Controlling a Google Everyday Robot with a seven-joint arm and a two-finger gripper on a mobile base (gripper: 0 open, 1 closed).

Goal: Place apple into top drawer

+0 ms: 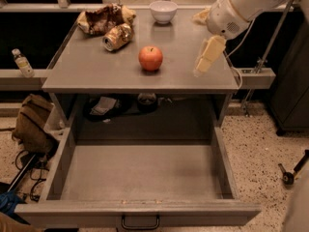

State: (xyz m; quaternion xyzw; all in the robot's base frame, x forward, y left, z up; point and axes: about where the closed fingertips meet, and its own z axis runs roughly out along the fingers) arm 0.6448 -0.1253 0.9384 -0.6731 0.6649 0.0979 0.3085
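Operator: Arm [244, 4] pose at this moment?

Technician: It entered from the upper right, with its white rounded housing above the right part of the grey surface [91, 71]. The gripper [206, 62] pointed down and slightly left, its cream tip well above the surface near the right edge. It was spread wide open.

Operator: Location of the apple?

Technician: The apple [150, 58] rested on the surface, left of the gripper and apart from it. It was round, smooth and red-orange, with a dark stem dimple on top.

Operator: Drawer condition?

Technician: The top drawer [140, 173] stood open below the surface. It was a wide, shallow tray of matte grey metal with a flat bottom, low side walls and a dark curved handle [140, 223] on the front.

Operator: Other items?

Technician: A crushed metallic can [118, 36] lay on its side behind the apple to the left, touching a crumpled brown wrapper [104, 18]. A glossy white bowl [163, 10] stood at the rear edge.
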